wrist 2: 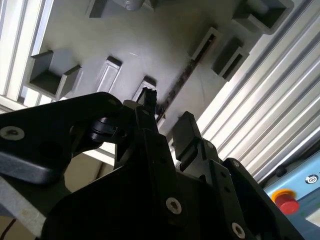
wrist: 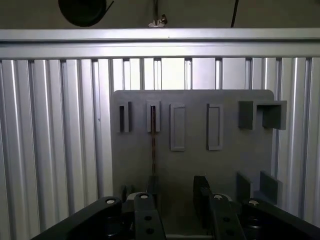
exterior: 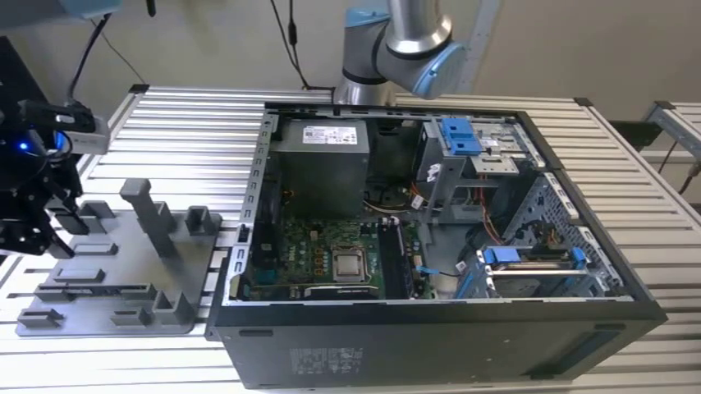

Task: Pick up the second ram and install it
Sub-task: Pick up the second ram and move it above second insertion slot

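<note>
As it stands edge-on, the second ram (wrist: pixel 153 142) seems thin and dark.

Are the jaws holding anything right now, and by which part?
Nothing held: the gripper hangs open above the second ram, which stands in the grey tray.

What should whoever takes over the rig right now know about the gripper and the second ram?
Gripper: open, holding nothing, low over the grey tray.
Second ram: on edge in a tray slot, roughly in line with the gripper, not gripped.
Done: the gripper is at the ram.
Left: the ram is not yet grasped, lifted or seated on the motherboard in the open case.
</note>
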`<control>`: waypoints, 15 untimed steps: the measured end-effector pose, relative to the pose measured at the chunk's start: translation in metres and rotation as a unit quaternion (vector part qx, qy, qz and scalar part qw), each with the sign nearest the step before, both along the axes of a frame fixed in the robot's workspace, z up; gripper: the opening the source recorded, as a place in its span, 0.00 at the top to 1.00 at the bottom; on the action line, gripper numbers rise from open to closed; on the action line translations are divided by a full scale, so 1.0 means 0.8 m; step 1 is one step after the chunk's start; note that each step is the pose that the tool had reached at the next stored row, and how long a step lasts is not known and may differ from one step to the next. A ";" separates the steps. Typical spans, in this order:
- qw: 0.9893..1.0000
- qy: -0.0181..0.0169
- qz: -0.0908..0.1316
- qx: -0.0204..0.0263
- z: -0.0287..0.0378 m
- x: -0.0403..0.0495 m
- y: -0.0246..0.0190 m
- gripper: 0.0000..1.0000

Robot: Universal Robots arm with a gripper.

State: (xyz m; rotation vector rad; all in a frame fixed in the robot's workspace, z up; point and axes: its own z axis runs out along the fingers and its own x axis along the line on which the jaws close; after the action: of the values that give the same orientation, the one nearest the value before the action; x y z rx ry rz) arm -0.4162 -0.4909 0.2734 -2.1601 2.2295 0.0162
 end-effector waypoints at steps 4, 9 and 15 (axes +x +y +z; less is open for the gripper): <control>1.000 -0.002 0.000 0.000 -0.0065 -0.001 -0.0025 0.58; 1.000 -0.004 0.001 0.000 -0.0151 -0.001 -0.0061 0.58; 1.000 -0.006 0.002 0.000 -0.0252 -0.002 -0.0100 0.58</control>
State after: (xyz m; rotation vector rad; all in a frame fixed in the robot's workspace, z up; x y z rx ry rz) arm -0.4182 -0.4989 0.2532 -2.1581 2.2202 0.0042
